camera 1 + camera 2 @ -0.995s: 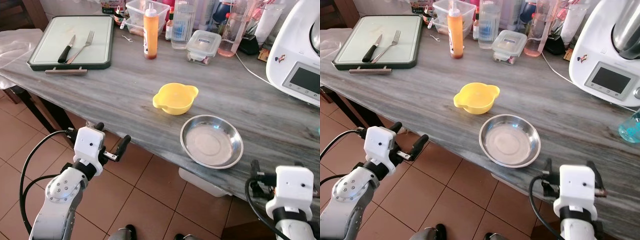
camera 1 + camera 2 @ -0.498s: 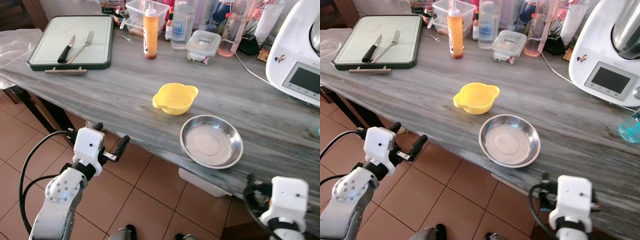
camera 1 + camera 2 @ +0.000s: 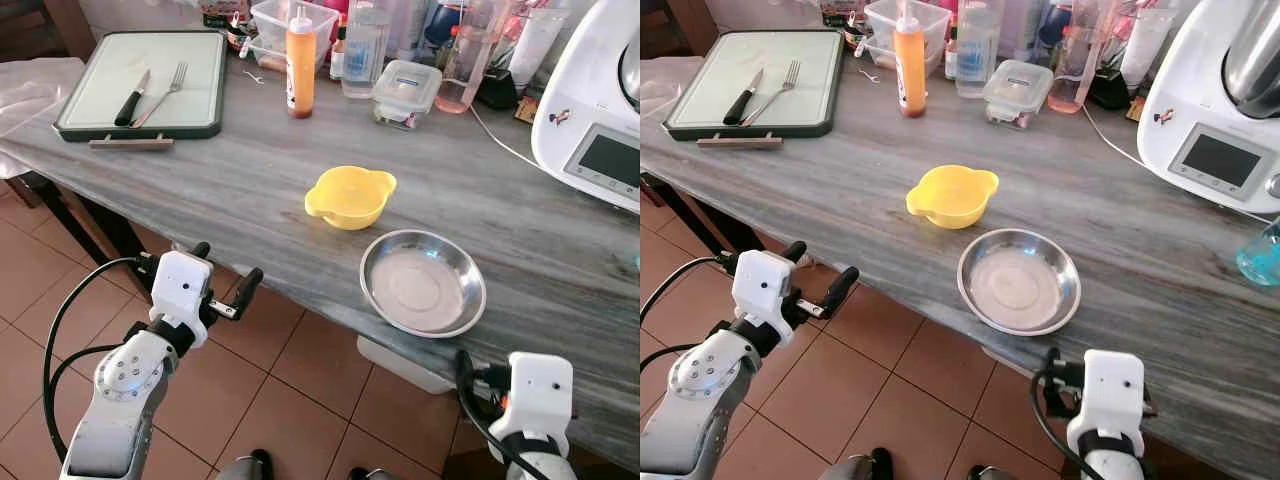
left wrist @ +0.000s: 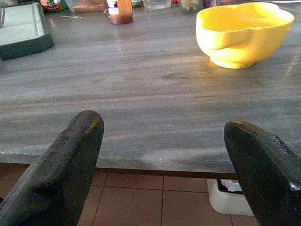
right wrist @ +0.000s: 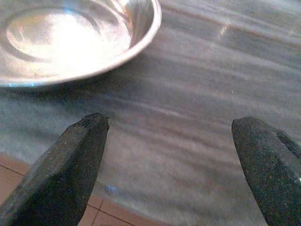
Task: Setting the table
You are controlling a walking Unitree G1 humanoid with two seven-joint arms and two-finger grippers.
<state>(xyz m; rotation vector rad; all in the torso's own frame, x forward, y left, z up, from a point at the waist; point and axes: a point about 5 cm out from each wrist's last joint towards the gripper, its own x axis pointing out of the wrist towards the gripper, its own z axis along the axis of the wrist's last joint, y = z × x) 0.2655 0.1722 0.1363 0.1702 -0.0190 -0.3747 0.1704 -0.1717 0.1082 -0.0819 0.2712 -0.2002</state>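
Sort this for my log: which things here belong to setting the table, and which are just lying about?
For the job: yellow bowl, metal plate, fork, knife.

Lying about: sauce bottle, lidded container, cutting board, kitchen machine.

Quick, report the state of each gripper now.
Left gripper: open, holding nothing, at the table edge facing the yellow bowl.
Right gripper: open, holding nothing, at the table edge beside the steel plate.
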